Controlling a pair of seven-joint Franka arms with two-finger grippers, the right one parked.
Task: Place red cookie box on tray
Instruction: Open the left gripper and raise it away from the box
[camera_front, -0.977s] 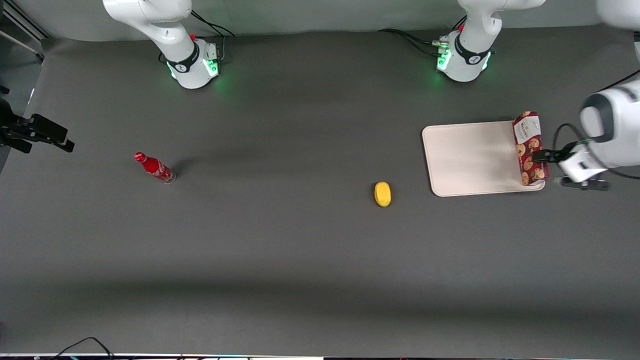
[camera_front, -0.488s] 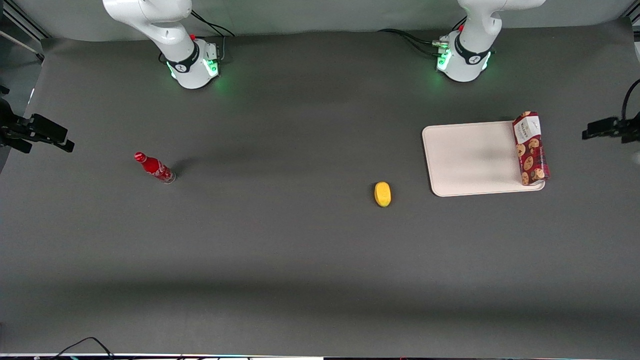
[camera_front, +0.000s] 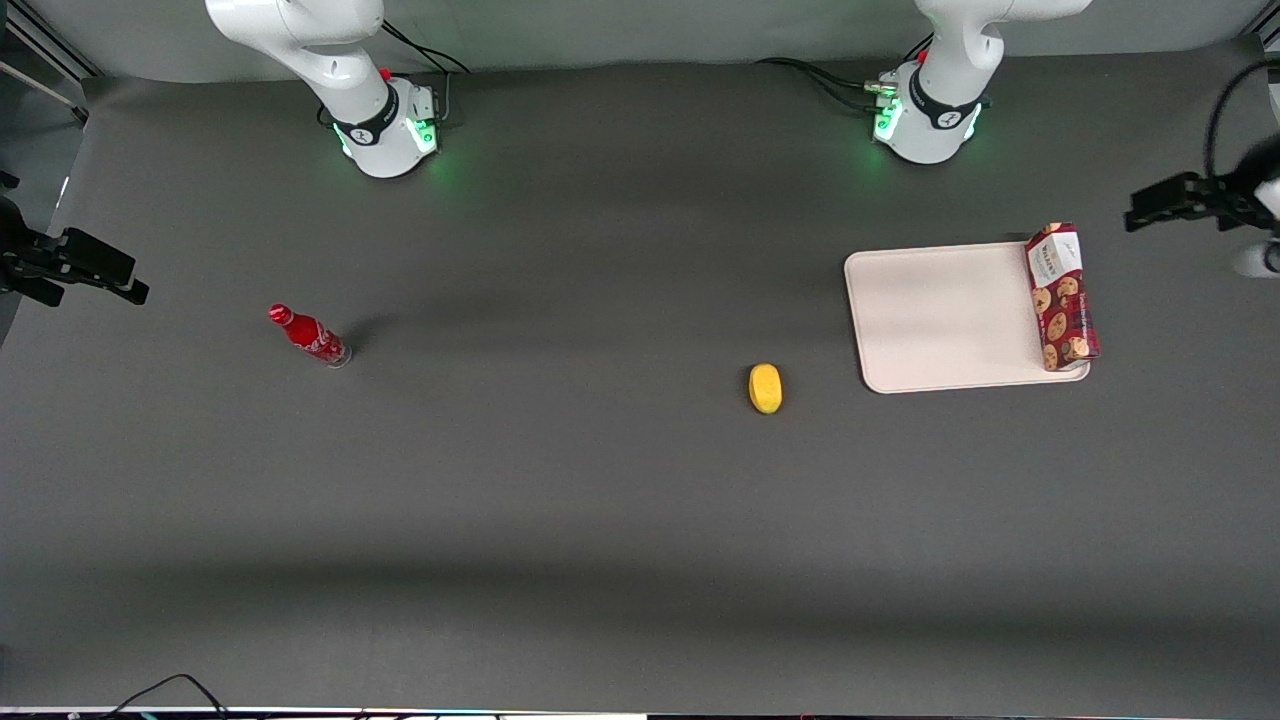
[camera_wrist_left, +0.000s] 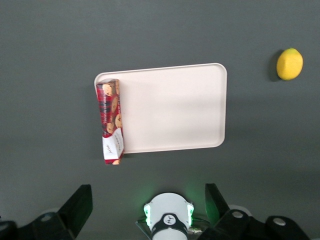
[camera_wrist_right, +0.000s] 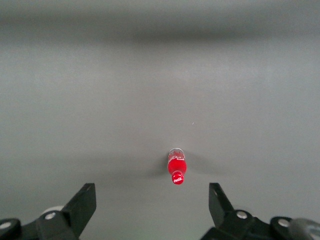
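The red cookie box (camera_front: 1062, 297) rests on its long thin side on the cream-white tray (camera_front: 940, 315), along the tray's rim toward the working arm's end of the table. Its white label end points toward the arm bases. My left gripper (camera_front: 1142, 209) is open and empty, raised well above the table, beside the tray and apart from the box. The left wrist view looks down on the box (camera_wrist_left: 111, 120) and the tray (camera_wrist_left: 175, 107) from high up, with the gripper (camera_wrist_left: 147, 206) open wide and nothing between its fingers (camera_wrist_left: 80, 205).
A yellow lemon-like fruit (camera_front: 765, 388) lies on the dark table beside the tray's near corner, toward the parked arm; it also shows in the left wrist view (camera_wrist_left: 289, 64). A small red soda bottle (camera_front: 310, 337) stands toward the parked arm's end. The working arm's base (camera_front: 925, 115) stands farther from the camera than the tray.
One second ago my gripper was at the cookie box's near end on the tray. It has since let go, risen and drawn away sideways. The box stays put on the tray.
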